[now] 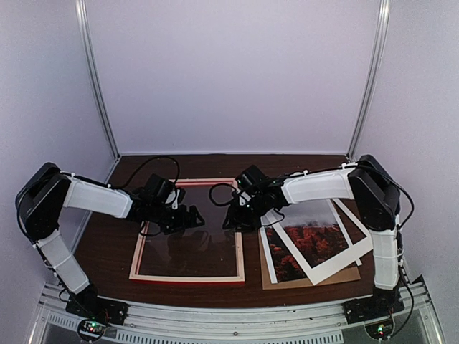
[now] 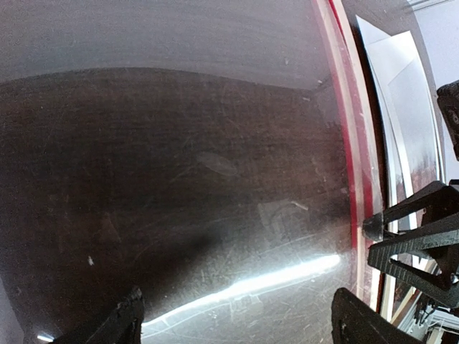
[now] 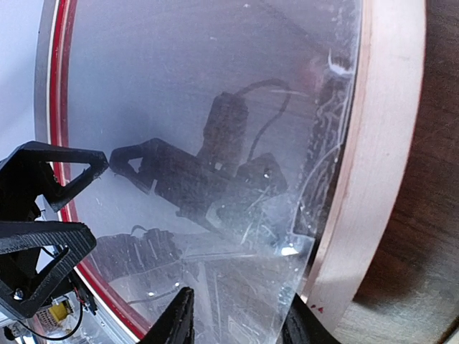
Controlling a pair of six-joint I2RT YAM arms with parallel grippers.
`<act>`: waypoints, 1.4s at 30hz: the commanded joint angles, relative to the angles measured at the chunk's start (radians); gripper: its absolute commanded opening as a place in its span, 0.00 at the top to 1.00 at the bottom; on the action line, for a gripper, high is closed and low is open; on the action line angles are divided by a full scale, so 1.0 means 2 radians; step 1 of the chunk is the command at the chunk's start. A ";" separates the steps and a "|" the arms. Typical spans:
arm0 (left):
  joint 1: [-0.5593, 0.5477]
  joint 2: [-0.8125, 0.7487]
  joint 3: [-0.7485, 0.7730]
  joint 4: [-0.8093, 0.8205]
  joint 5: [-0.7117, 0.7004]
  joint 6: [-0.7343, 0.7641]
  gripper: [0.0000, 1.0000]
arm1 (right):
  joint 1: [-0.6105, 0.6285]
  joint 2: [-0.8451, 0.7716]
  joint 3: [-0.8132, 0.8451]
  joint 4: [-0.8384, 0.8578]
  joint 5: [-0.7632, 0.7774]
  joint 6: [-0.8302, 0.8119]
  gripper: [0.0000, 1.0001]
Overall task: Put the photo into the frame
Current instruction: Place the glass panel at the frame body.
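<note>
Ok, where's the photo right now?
In the top view, the photo lies on the right of the table, over the brown board, just right of the frame.

Frame [image 1: 188, 277] lies flat on dark wood table [image 1: 107, 244], pale back up, with a red edge showing along the near side. Left gripper [image 1: 195, 216] hovers over the frame's opening, in the far half. Right gripper [image 1: 231, 221] is at the frame's right rail. Right of the frame, the photo [image 1: 315, 240] lies tilted, white border, red landscape. It lies under a loose white mat border and on top of a brown backing board [image 1: 348, 272]. Left jaws open, right jaws part open.
</note>
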 commanded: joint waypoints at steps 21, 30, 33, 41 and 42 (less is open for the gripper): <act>-0.002 -0.011 -0.001 -0.021 -0.014 0.012 0.09 | 0.009 -0.019 0.057 -0.055 0.050 -0.051 0.59; -0.002 -0.040 0.019 -0.024 -0.007 0.038 0.06 | 0.012 -0.030 0.047 -0.070 0.071 -0.065 0.59; -0.002 -0.061 0.026 -0.037 -0.017 0.055 0.05 | 0.012 -0.043 0.037 -0.081 0.087 -0.075 0.59; 0.000 -0.110 0.080 -0.149 -0.103 0.134 0.02 | -0.001 -0.111 -0.005 -0.125 0.157 -0.117 0.58; 0.000 -0.112 0.089 -0.165 -0.111 0.143 0.02 | -0.008 -0.121 -0.015 -0.128 0.162 -0.121 0.58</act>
